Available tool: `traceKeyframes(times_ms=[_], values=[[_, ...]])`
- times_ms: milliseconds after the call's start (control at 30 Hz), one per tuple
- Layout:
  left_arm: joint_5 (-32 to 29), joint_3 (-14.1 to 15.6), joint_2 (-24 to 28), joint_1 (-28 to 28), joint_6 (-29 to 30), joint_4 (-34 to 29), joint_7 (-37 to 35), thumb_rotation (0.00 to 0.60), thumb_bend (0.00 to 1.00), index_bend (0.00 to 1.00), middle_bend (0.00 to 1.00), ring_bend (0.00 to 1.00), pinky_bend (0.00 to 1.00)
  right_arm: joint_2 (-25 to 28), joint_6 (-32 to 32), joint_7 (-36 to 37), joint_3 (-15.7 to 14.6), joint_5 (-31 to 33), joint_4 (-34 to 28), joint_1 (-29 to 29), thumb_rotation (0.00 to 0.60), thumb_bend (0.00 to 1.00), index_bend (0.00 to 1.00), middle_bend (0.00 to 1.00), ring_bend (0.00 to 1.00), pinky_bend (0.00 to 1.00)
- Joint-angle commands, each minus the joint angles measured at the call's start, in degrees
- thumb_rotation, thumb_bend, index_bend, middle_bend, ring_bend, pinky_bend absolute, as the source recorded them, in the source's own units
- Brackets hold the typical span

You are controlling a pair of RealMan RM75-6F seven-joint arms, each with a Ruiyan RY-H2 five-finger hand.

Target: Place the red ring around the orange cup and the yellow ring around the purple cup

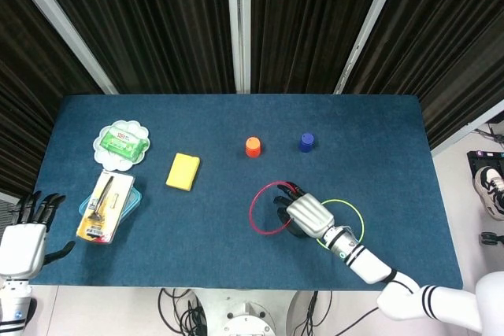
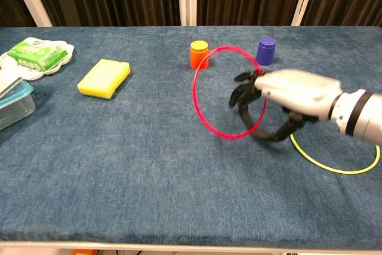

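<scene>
My right hand [image 1: 305,215] [image 2: 292,95] grips the red ring [image 1: 251,208] [image 2: 194,91] by its right side and holds it tilted up off the blue table. The ring's upper edge overlaps the orange cup [image 2: 199,55] in the chest view. The orange cup [image 1: 253,146] and purple cup [image 1: 306,142] [image 2: 266,51] stand upright farther back. Just right of that hand, the yellow ring [image 1: 361,220] [image 2: 343,172] lies flat on the cloth. My left hand [image 1: 27,234] hangs past the table's near left corner, fingers spread, holding nothing.
A yellow sponge [image 1: 183,171] [image 2: 104,78] lies left of the cups. A white plate [image 1: 102,149] with a green packet and a clear box [image 1: 134,202] holding a packet sit at the far left.
</scene>
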Motion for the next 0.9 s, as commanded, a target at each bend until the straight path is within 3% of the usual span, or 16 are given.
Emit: traceKeyframes(times_ms=[33,267,467,900], values=[[0.1,0.0,0.1,0.0,0.0,-0.1,0.0,0.6,0.12,0.16,0.12,0.02,0.0,3.0,-2.0,1.3,2.5,2.8,-2.1,1.5,0.6,0.33,0.64,0.24,0.0,0.0],[0.2,0.2,0.1,0.2,0.3,-0.6,0.6,0.6,0.12,0.16,0.12,0.02,0.0,8.3,-13.1,0.2,9.0,11.9,-3.9,8.6,0.6,0.33,0.64,0.24,0.0,0.0],[-0.1,0.2,0.4,0.4,0.3,-1.3,1.4,0.6,0.12,0.16,0.12,0.02,0.0,7.7,-22.4,-4.3,12.6,23.0,0.2,15.8,0.6,0.33,0.64,0.23,0.0,0.0],[-0.8,0.3,0.5,0.9,0.3,-1.4,1.2,0.6,0.12,0.16,0.12,0.02,0.0,2.1,-25.7,-12.3,11.2,39.7,8.3,24.5,0.6,0.31,0.59,0.22,0.0,0.0]])
